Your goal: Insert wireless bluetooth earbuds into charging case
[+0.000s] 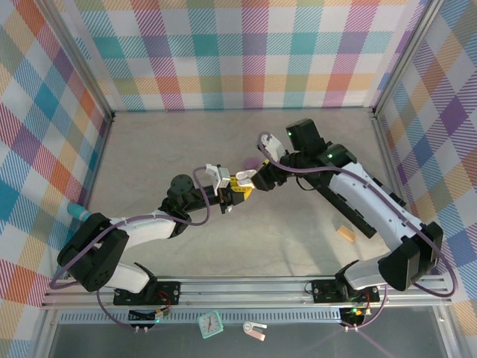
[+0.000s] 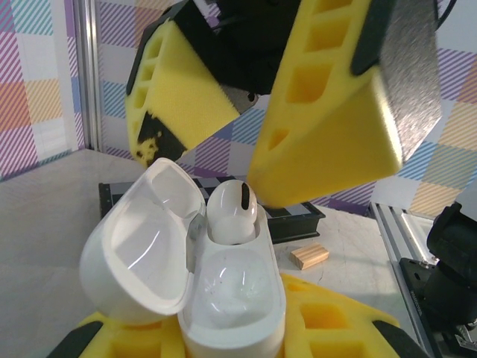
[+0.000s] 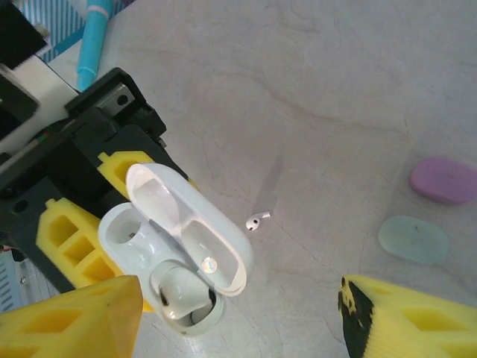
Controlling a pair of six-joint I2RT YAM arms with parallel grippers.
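Note:
My left gripper (image 2: 231,332) is shut on a white charging case (image 2: 235,298) and holds it upright with the lid (image 2: 141,253) flipped open. One white earbud (image 2: 232,212) sits in the far slot (image 3: 179,294), and the near slot (image 3: 127,227) is bare. My right gripper (image 3: 238,321) hovers open just above the case, its yellow fingers (image 2: 335,112) apart and touching nothing. A second white earbud (image 3: 258,220) lies loose on the table. In the top view both grippers (image 1: 237,185) meet above the middle of the table.
A pale purple case (image 3: 443,180) and a mint case (image 3: 413,239) lie shut on the table beyond the loose earbud. A small wooden block (image 1: 346,233) lies at the right. A teal marker (image 1: 77,214) sits at the left edge.

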